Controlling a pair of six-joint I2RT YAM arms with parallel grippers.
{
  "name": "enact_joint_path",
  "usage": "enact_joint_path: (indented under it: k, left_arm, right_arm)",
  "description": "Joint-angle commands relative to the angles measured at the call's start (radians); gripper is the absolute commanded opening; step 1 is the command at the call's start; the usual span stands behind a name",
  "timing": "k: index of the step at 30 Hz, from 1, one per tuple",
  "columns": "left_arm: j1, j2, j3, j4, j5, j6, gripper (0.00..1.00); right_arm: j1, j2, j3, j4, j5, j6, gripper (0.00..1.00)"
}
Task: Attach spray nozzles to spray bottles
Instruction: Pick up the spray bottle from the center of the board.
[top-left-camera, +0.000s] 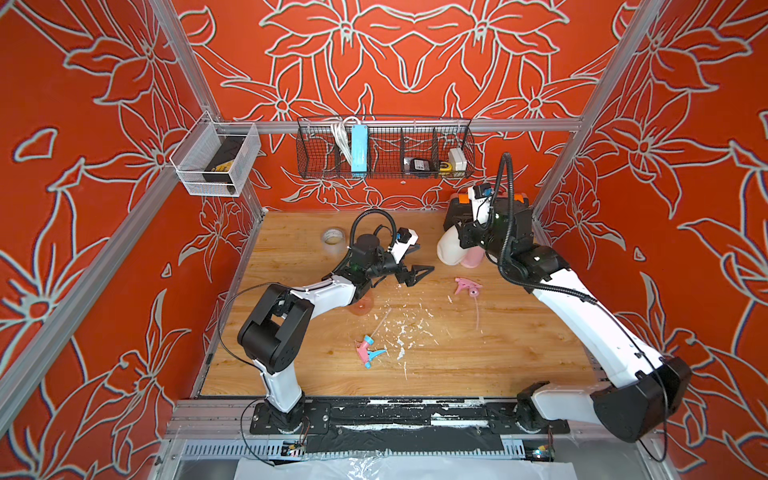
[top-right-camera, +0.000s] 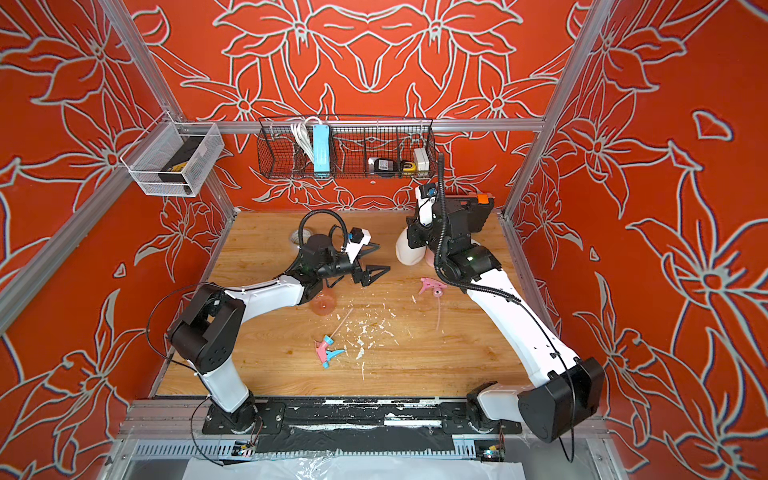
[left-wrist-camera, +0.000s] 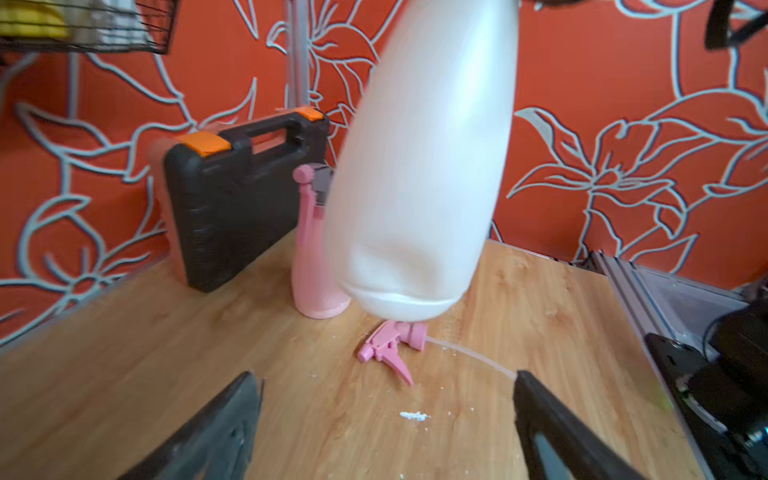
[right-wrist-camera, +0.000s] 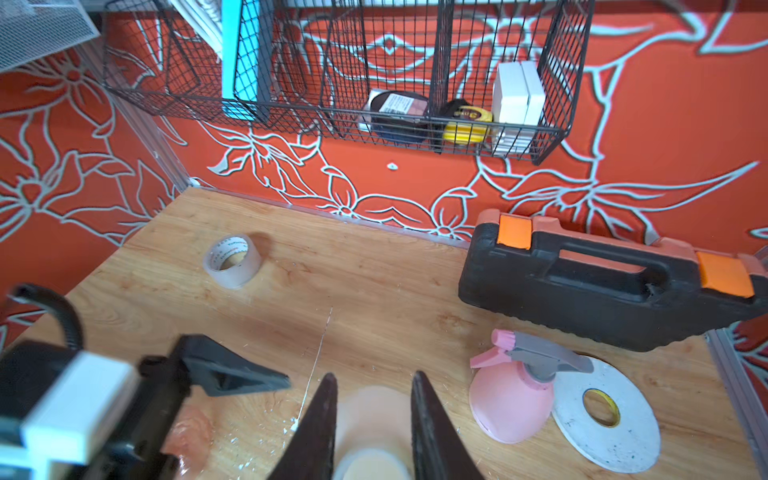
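White bottle (left-wrist-camera: 419, 174) (opaque, cone-shaped) hangs tilted, seemingly off the table (left-wrist-camera: 124, 353).

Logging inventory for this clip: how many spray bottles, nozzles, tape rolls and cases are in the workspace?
Spray bottles: 3: white bottle, pink bottle, orange-pink bottle
Spray nozzles: 3: all-pink nozzle, pink-blue nozzle, grey-topped nozzle
Tape rolls: 2: clear roll, white roll
Tool case: 1
Total: 9

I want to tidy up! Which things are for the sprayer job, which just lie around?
Job: white cone-shaped plastic bottle; pink bottle with grey-topped sprayer; clear orange-pink bottle; all-pink trigger sprayer; pink-and-blue trigger sprayer.
Lying about: black plastic case with orange clips; clear tape roll; flat white tape roll.
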Motion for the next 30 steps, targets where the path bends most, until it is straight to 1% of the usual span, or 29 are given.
enact_joint_path:
  k: [1,5,9,11,16,24,30]
  left_arm:
    - [-0.017,0.017,0.017,0.009,0.055,0.072,0.95]
    - [-0.019,0.032,0.035,0.030,0.057,0.094,0.95]
    - [-0.029,0.050,0.067,0.047,0.058,0.111,0.95]
    - [-0.032,0.061,0.078,0.068,0.052,0.101,0.95]
    - [-0.034,0.083,0.088,0.138,0.051,0.053,0.96]
    - [-0.052,0.103,0.108,0.120,0.081,0.053,0.96]
    - [-0.052,0.106,0.115,0.124,0.078,0.056,0.96]
  right_arm:
    - [0.006,-0.007,0.064,-0.101,-0.069,-0.022,0.04]
    - [0.007,-0.004,0.100,-0.140,-0.121,-0.023,0.04]
    - [0.008,-0.018,0.096,-0.141,-0.155,-0.017,0.03]
    - [0.010,-0.019,0.096,-0.143,-0.171,-0.012,0.03]
    - [0.012,-0.033,0.086,-0.135,-0.180,-0.006,0.03]
    - [0.015,-0.016,0.104,-0.133,-0.200,0.003,0.02]
    - [0.021,-0.010,0.103,-0.127,-0.202,0.002,0.02]
